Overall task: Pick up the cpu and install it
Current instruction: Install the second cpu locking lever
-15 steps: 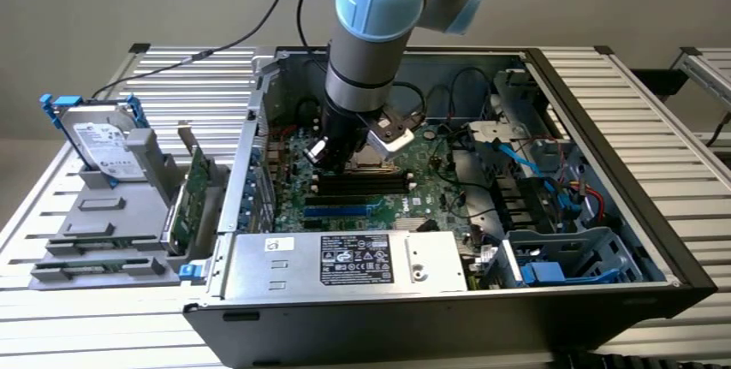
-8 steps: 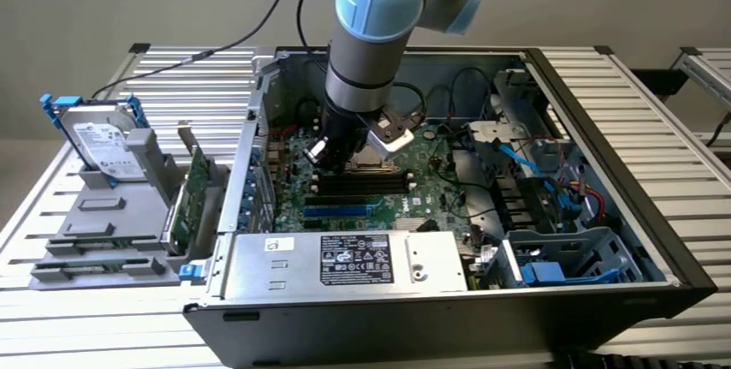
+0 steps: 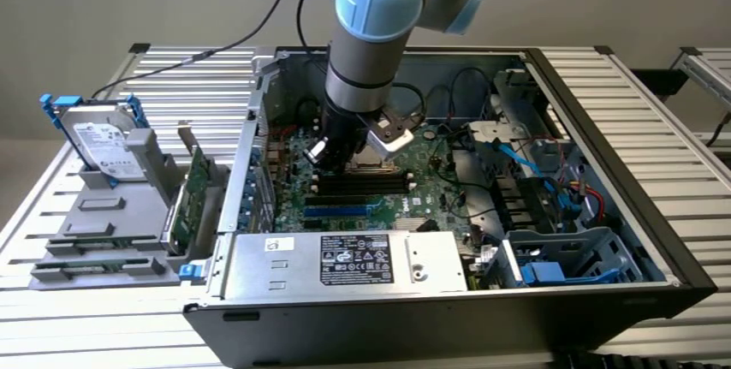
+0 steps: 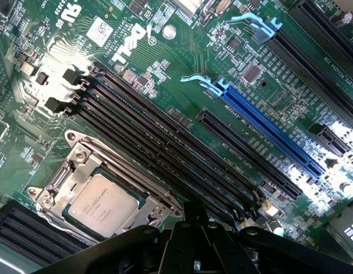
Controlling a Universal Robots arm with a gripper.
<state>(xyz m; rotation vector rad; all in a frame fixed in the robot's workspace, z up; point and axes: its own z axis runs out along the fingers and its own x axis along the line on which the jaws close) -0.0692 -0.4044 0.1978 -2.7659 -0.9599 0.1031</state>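
Sitting on a slatted metal counter (image 3: 639, 86): open computer case (image 3: 594, 95), circuit board (image 4: 182, 63) exposed. Resting in its socket (image 4: 73, 165) already: the cpu (image 4: 105, 202), silver top upward. Advising level seating before any pressing. Hovering just above the socket: tool (image 3: 356, 151), fully closed, gripping nothing.

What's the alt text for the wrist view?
Silver-topped cpu sits in its metal-framed socket on a green motherboard. Black memory slots run beside the socket, with a blue slot further off. The shut gripper shows dark at the frame edge, apart from the cpu.
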